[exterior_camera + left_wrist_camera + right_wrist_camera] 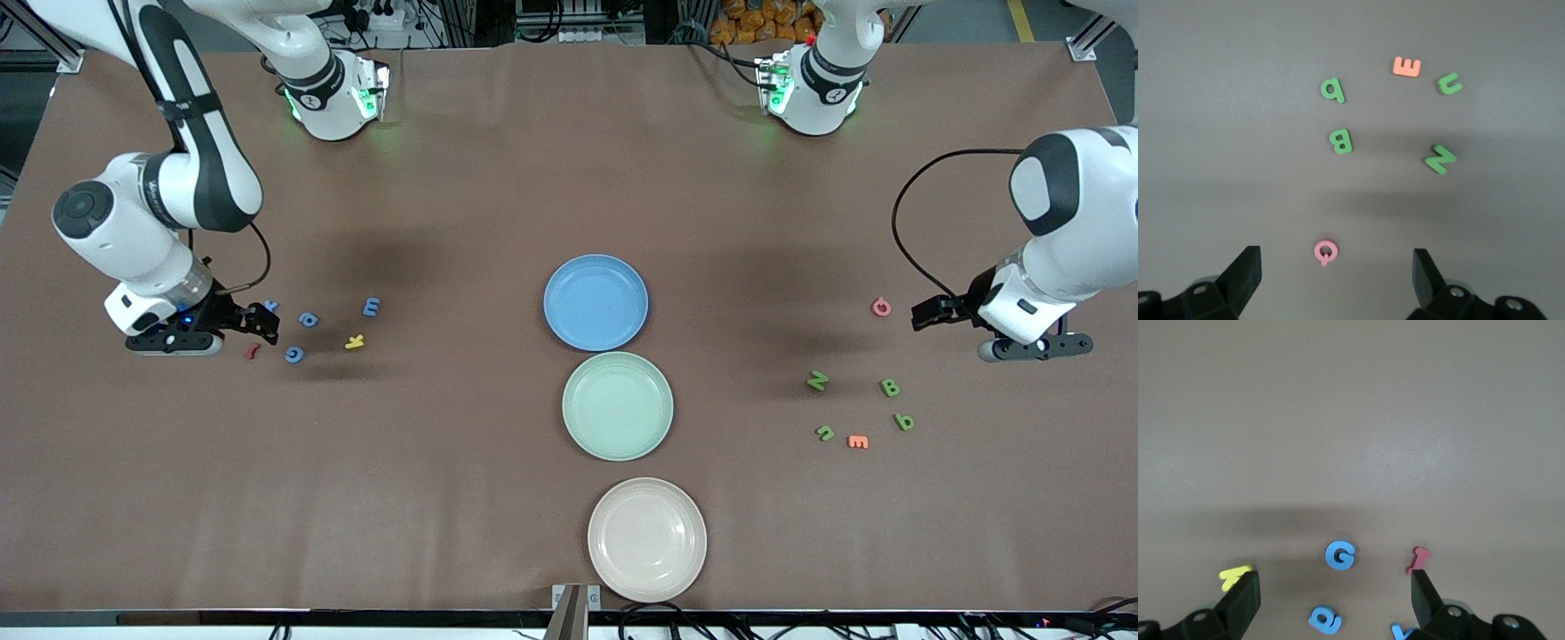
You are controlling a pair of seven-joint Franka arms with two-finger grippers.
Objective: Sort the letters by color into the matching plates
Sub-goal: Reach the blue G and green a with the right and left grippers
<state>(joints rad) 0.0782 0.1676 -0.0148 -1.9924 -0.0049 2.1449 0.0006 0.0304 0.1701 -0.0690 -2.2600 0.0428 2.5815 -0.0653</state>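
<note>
We see three plates in a row down the middle of the table: the blue plate point(596, 302) farthest from the front camera, the mint green plate point(617, 405) just nearer, and a cream plate point(646, 539) nearest of all. None of the three holds anything

The letters are small flat foam shapes, each far smaller than a plate. Toward the right arm's end of the table lie the blue ones: a blue m point(372, 307), a blue a point(308, 319), a blue G point(294, 354) and a fourth blue letter point(271, 306) partly covered by the gripper. A yellow k point(355, 341) and a red letter point(252, 351) lie among them. Toward the left arm's end lie the green ones: a green N point(817, 380), a green B point(889, 387), a green b point(903, 421) and a green u point(825, 433), with an orange E point(858, 441) just beside the u and a pink Q point(880, 308) farther from the camera

The right gripper point(258, 322) hangs over the blue group, its fingers point(1241, 600) spread wide and holding nothing. The left gripper point(929, 313) is close to the pink Q, its fingers point(1245, 267) likewise spread and empty
</note>
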